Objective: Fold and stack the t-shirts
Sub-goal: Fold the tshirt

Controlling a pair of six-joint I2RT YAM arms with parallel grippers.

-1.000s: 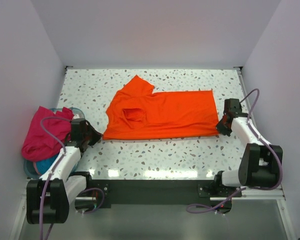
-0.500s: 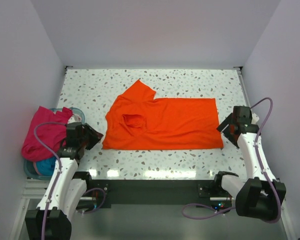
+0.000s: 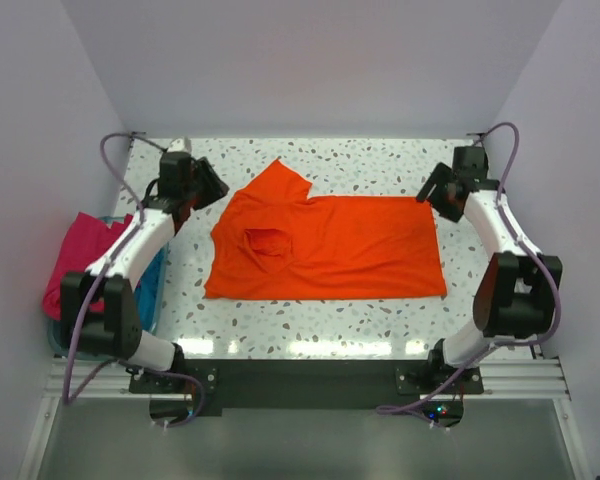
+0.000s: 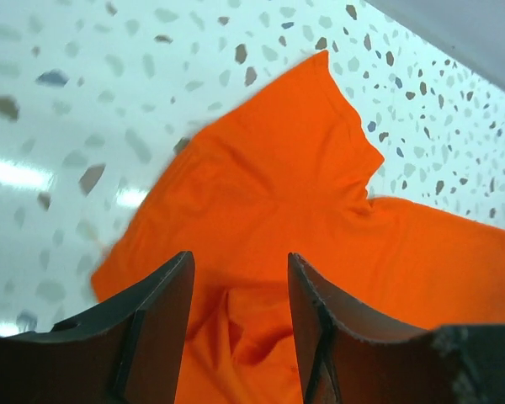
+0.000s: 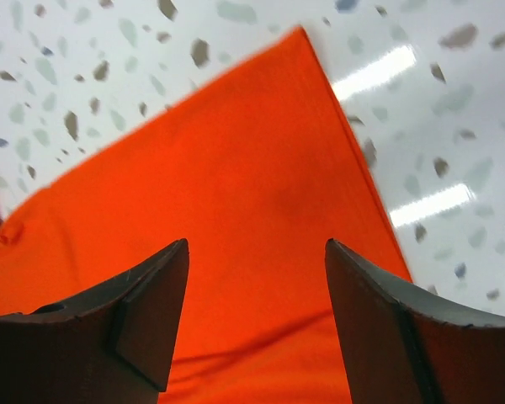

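An orange t-shirt [image 3: 330, 245] lies spread flat on the speckled table, collar to the left, one sleeve pointing to the far side. My left gripper [image 3: 208, 188] hovers open by its far left shoulder; in the left wrist view the open gripper [image 4: 240, 269] frames the orange t-shirt [image 4: 303, 194] with nothing between the jaws. My right gripper [image 3: 432, 192] stands open at the shirt's far right corner, and the right wrist view shows the same gripper [image 5: 257, 252] above the orange t-shirt [image 5: 236, 185]. A magenta-pink t-shirt [image 3: 78, 262] and teal cloth [image 3: 150, 285] sit in a tub at left.
The pale blue tub [image 3: 56, 340] stands at the table's left edge beside the left arm. White walls close in the table on three sides. Bare speckled tabletop [image 3: 380, 160] lies beyond the shirt and along the near edge.
Both grippers have opened and let go of the shirt's near corners. Both arms swung from the near side to the far side of the shirt, which now lies flatter.
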